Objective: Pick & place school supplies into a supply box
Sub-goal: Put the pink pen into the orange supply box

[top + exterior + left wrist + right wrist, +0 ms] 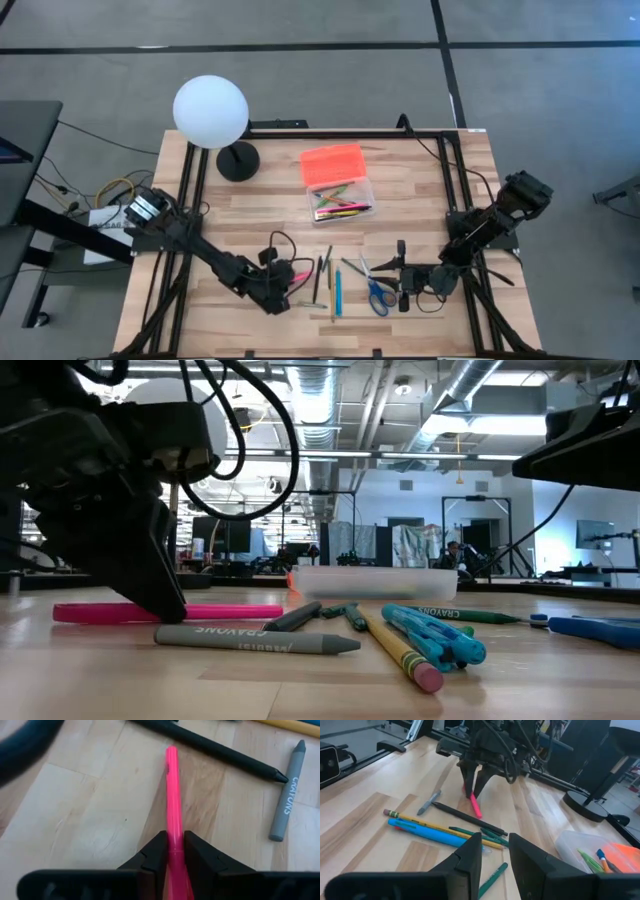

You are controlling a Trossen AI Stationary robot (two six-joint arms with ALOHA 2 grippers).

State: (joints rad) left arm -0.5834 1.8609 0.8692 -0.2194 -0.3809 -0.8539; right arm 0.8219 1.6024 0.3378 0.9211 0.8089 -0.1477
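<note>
The left end effector point(175, 852), its arm reaching low across the surface point(250, 210), pinches the pink pen point(172, 800) lying there, while the right end effector point(495, 847) hovers spread, apparently empty, near the scissors point(378, 292).

i read "crayons" in white capitals along the grey crayon point(287, 793) lying on the table point(90, 815). i see print on a green crayon point(462, 616) too, but cannot read it reliably.
</note>
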